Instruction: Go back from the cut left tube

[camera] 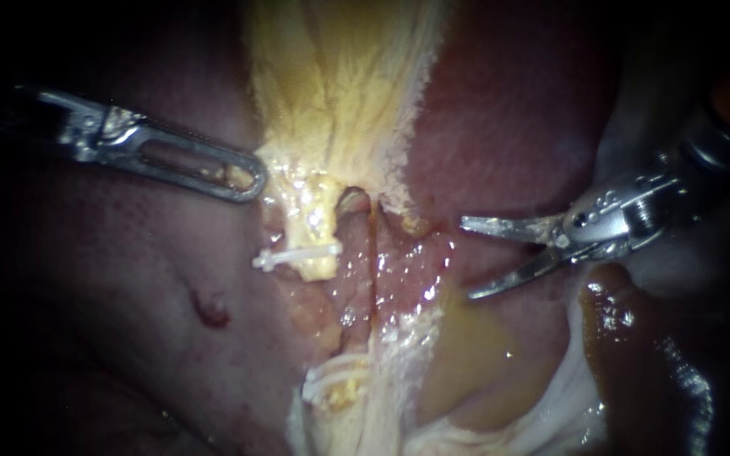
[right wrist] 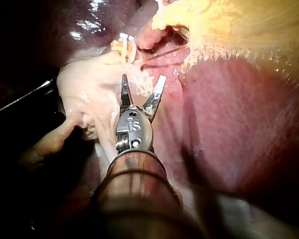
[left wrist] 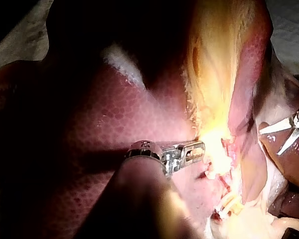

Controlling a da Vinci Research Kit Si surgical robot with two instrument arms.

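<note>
Endoscope view: our left instrument (camera: 247,179) comes in from the left. Its end effector is closed, the two jaws flat together, pinching the edge of the yellow tissue (camera: 340,76) that fans upward. Just beside that tip, a little lower, sits the cut left tube (camera: 318,241), a short yellow stump with a white clip (camera: 296,255) squeezed across it. Its cut end hangs just under the clip. Farther down we see the other stump (camera: 340,393), pale, with more clips (camera: 324,377) on it, and a gap lies between the two stumps. A thin dark-red strand runs down across the gap, a little to the right of the yellow stump. Our right instrument (camera: 468,258) comes in from the right. Its end effector is two thin blades, spread wide like open scissors, and it holds nothing. It hovers over the red liver (camera: 509,110), well apart from the cut left tube. In the right wrist view the open blades point toward a clipped stump, near it but not touching. In the left wrist view the closed end effector touches the bright yellow tissue, and the open blades show beyond that tissue.
</note>
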